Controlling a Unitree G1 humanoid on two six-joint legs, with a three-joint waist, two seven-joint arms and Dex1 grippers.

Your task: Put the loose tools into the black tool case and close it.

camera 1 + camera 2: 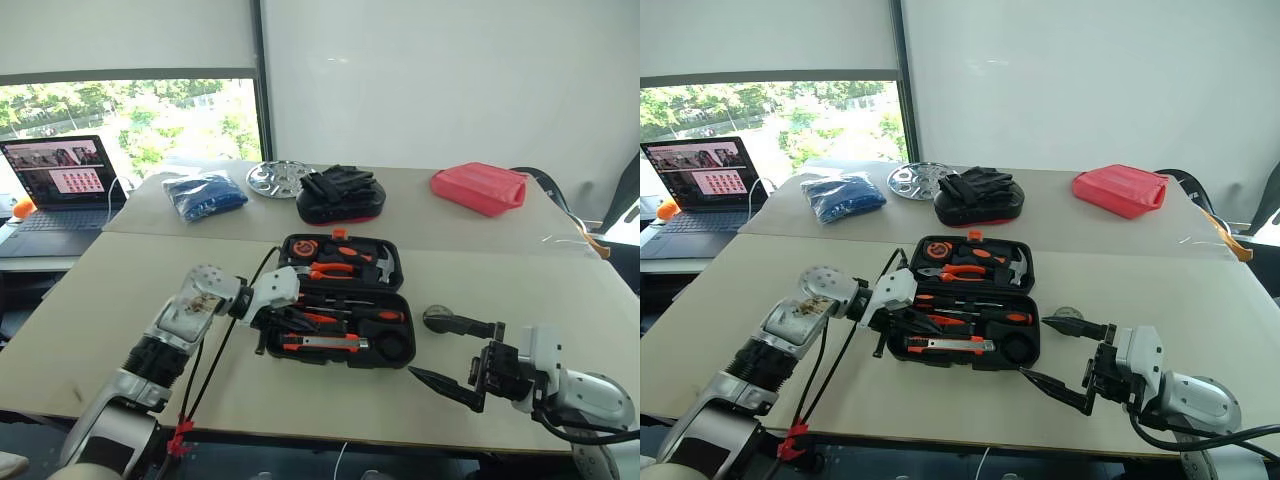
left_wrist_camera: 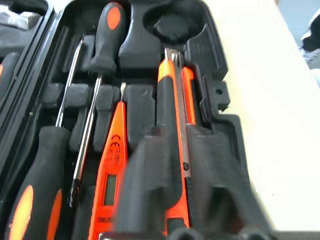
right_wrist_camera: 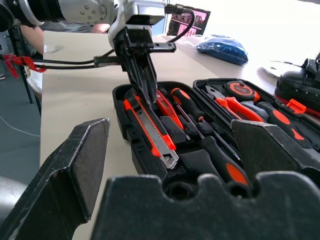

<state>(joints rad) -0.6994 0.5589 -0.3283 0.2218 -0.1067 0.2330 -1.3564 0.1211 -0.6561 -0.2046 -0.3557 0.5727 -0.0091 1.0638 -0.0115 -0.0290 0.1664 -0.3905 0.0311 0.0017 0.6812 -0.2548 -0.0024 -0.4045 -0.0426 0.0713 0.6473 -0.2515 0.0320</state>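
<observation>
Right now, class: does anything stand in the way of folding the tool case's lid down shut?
Yes. The left gripper, fingers shut, reaches into the black tool case over the utility knife, so it blocks the lid. The right gripper waits open beside the case.

left end effector point(image 2: 185, 195) blurred, covering part of the utility knife point(image 2: 175, 130)

Far table holds a laptop point(image 1: 62, 190), blue bag point(image 1: 205, 194), steel tray point(image 1: 278, 178) — plus a red case point(image 1: 480, 187)
</observation>
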